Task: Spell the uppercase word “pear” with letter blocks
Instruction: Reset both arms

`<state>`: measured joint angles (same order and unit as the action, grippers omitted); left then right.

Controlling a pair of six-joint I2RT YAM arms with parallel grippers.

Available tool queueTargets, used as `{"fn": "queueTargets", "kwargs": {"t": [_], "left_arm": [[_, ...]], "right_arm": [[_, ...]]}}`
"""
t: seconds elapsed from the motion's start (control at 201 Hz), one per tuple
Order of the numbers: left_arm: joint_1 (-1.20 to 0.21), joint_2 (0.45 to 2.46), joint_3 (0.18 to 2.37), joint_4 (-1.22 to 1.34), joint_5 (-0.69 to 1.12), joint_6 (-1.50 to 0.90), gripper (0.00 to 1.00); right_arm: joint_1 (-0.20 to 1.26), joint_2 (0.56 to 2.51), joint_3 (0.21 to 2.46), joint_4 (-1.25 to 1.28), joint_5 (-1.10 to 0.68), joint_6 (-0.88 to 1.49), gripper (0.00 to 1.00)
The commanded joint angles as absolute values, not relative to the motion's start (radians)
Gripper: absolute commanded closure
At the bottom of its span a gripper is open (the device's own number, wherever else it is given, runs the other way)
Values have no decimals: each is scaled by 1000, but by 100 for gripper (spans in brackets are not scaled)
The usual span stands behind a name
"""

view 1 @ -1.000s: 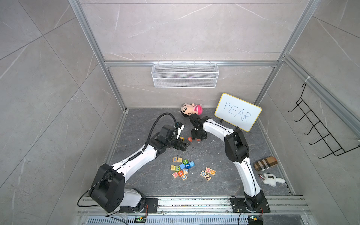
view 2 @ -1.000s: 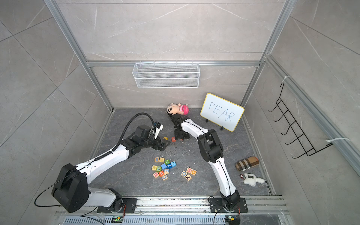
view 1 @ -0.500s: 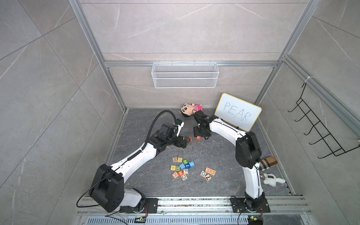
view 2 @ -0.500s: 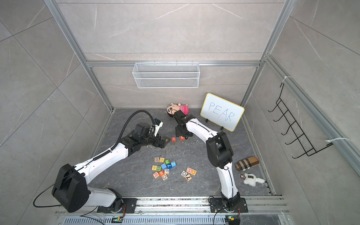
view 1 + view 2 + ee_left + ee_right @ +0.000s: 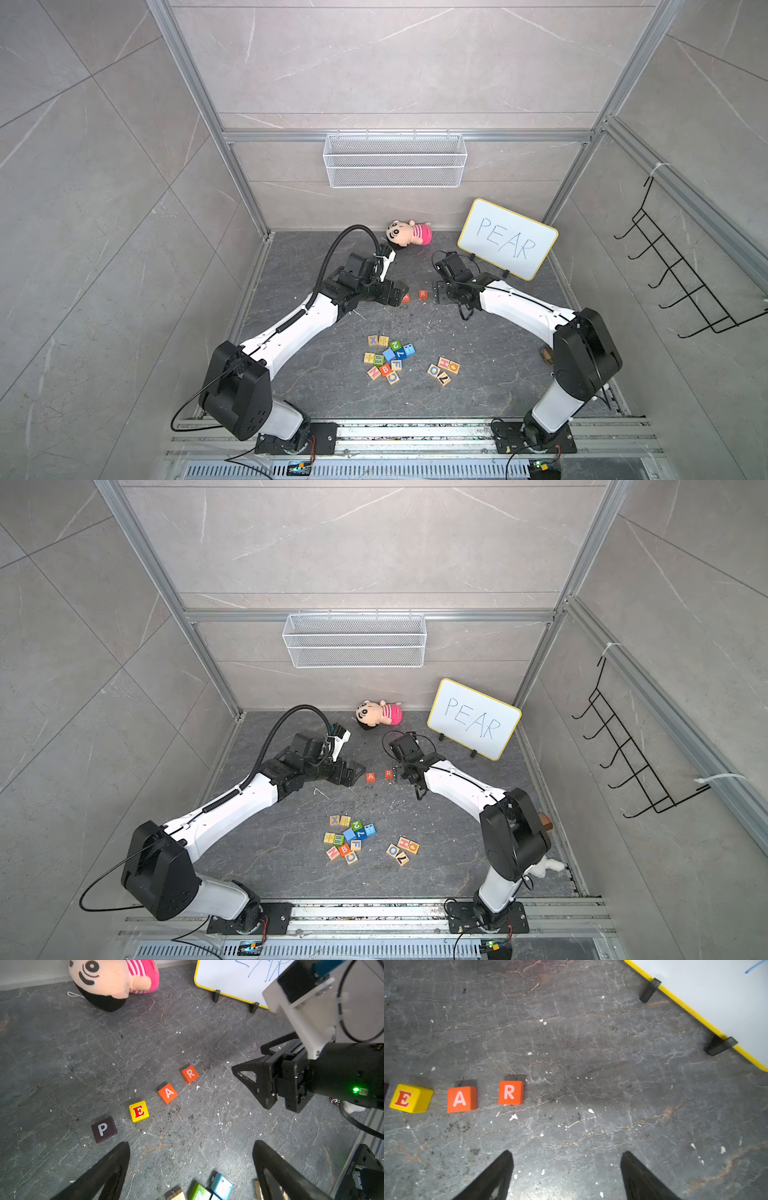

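The left gripper (image 5: 191, 1145) is raised with its jaws spread wide and nothing between them, close to the black cube. The right gripper (image 5: 566, 1153) is just as wide and empty, over bare floor (image 5: 591, 1053) near the other end of the row. Between the two lie the four letter blocks in one loose line reading P, E, A, R. All have their letter faces up, and each stands apart from its neighbour with floor showing in the gaps. The P block (image 5: 104, 1129) is black with a white letter. The E block (image 5: 138, 1111) is bright yellow with a red serif letter and sits slightly turned against the line. The A block (image 5: 168, 1093) is orange-red with a pale letter, and the R block (image 5: 189, 1074) is close to it in colour, also with a pale letter. In both top views only A and R show, as the left arm covers the other two. The row sits in front of the plush doll (image 5: 380, 713) and the yellow-rimmed whiteboard (image 5: 473, 719) marked PEAR. The spare cubes (image 5: 349, 839) are well apart from it, clustered nearer the arm bases.
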<state>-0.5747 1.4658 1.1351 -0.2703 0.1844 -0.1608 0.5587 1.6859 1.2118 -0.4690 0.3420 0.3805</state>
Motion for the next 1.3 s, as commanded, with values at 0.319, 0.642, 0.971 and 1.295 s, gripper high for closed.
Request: {"fn": "queueTargets", "kwargs": {"t": [0.319, 0.642, 0.971, 1.295], "left_arm": [[-543, 1407, 1149, -316, 118, -182, 5], [-526, 1198, 1001, -297, -12, -175, 4], [-522, 931, 689, -172, -322, -173, 0], [-517, 793, 350, 135, -680, -141, 0]], "right_arm": [[545, 1453, 1074, -340, 397, 308, 13], [548, 1185, 840, -197, 465, 180, 8], [558, 910, 517, 31, 479, 31, 7], [560, 876, 275, 360, 658, -62, 1]]}}
